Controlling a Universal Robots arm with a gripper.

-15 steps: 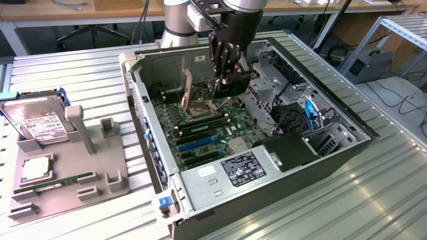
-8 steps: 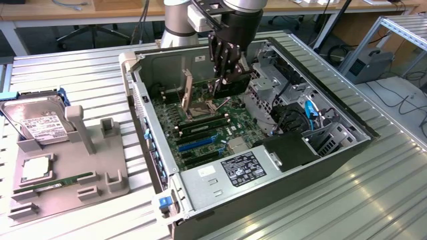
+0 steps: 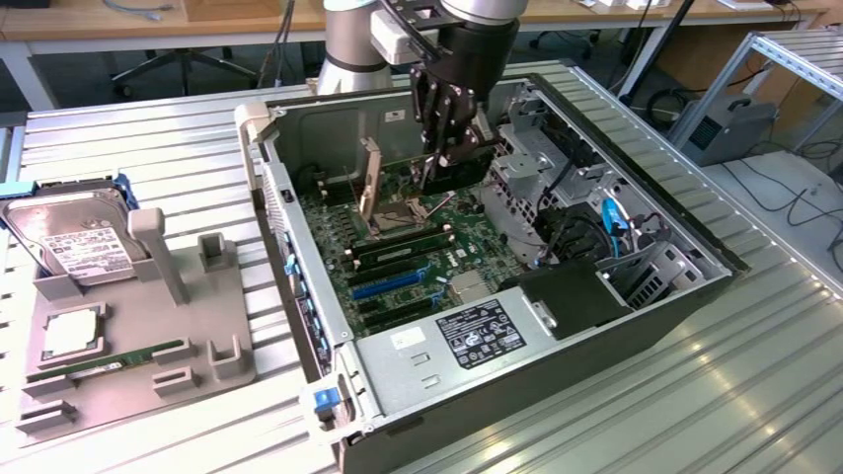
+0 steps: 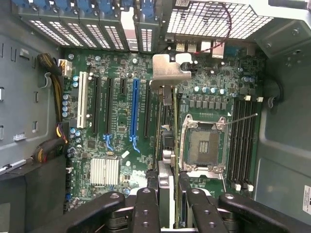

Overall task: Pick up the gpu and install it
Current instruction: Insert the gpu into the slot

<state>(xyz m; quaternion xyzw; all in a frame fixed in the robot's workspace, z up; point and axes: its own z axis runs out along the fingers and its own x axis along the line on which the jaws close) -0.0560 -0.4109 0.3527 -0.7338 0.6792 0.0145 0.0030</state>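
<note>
On the slatted metal bench point(image 3: 737, 395), nearest at the exterior view's left, sits a grey holder point(image 3: 132, 385) with a narrow green RAM stick point(image 3: 113, 357) lying in a groove. Beyond the stick and a small square processor, a silver hard drive point(image 3: 73, 242) with a white label leans in the holder's far end. To the right of the holder the open computer case point(image 3: 593, 365) lies on its side. Its power supply point(image 3: 461, 341) is at the near end and the green motherboard point(image 3: 395, 267) is spread across the floor behind that. Farther in, the hand point(image 3: 448, 148) reaches down from the arm into the case, over the far part of the board. Its dark fingers point(image 4: 146, 208) are clamped on the gpu point(image 4: 166, 136) from both sides. In the wrist view the card shows edge-on as a thin blade with its silver bracket point(image 4: 170, 73) toward the vented rear wall of the case. It stands upright between the row of long slots, beside the blue slot point(image 4: 134, 111), and the open processor socket point(image 4: 201, 145). Whether its lower edge is already seated in a slot or just above the board cannot be told. Beyond the case, the arm's pale base stands at the far edge of the bench.
</note>
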